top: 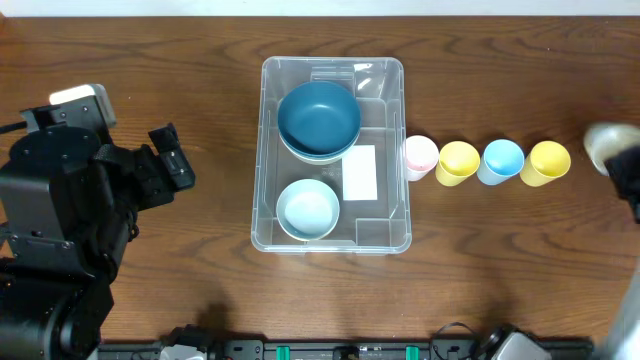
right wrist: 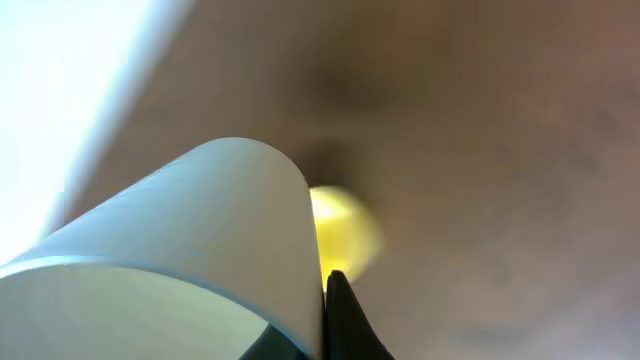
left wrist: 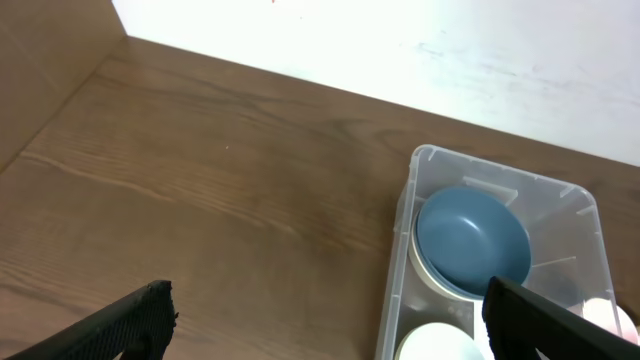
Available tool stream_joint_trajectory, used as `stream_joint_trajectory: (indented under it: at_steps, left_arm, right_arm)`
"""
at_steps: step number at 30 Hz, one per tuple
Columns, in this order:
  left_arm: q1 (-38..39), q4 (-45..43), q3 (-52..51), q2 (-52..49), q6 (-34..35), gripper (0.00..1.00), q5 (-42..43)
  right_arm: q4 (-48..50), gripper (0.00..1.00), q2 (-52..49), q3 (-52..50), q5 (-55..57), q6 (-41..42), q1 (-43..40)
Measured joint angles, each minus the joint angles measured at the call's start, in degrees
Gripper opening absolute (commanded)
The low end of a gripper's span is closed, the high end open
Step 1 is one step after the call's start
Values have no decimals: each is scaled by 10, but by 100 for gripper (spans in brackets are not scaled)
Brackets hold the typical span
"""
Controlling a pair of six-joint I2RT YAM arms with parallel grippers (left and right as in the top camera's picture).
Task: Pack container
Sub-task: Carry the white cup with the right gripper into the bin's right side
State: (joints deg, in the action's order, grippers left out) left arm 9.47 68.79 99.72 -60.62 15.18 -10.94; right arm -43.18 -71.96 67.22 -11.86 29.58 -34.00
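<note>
One pale cup (right wrist: 200,230), pinched in right gripper (right wrist: 325,315): pickup step. Next: carry to container (top: 264,160), well apart from fingers. Left gripper (left wrist: 328,297) spread, empty.

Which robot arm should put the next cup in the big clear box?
Probably right. The right gripper pinches a pale cup beside the row of four cups. The left gripper is open, empty, and across the container from them.
</note>
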Motion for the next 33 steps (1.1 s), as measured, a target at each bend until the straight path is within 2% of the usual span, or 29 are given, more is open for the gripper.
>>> stream_joint_trajectory:
  at_steps: [3,7,13,17,22,32,33]
  left_arm:
    - [0,0,0,0,0,98,0]
    - [0,0,0,0,0,98,0]
    - [0,0,0,0,0,98,0]
    - [0,0,0,0,0,98,0]
    - [0,0,0,0,0,98,0]
    - [0,0,0,0,0,98,0]
    - [0,0,0,0,0,98,0]
  right_arm:
    - [-10,1,99,3,-21,0,124]
    - [-32,1,152,4,-28,0,278]
    - [-55,1,102,4,20,12,485]
    - [-49,1,23,4,41,19,574]
    - [-23,1,-94,3,96,24,633]
    - [12,2,-233,2,150,35,640]
    - [21,9,-239,2,152,32,642]
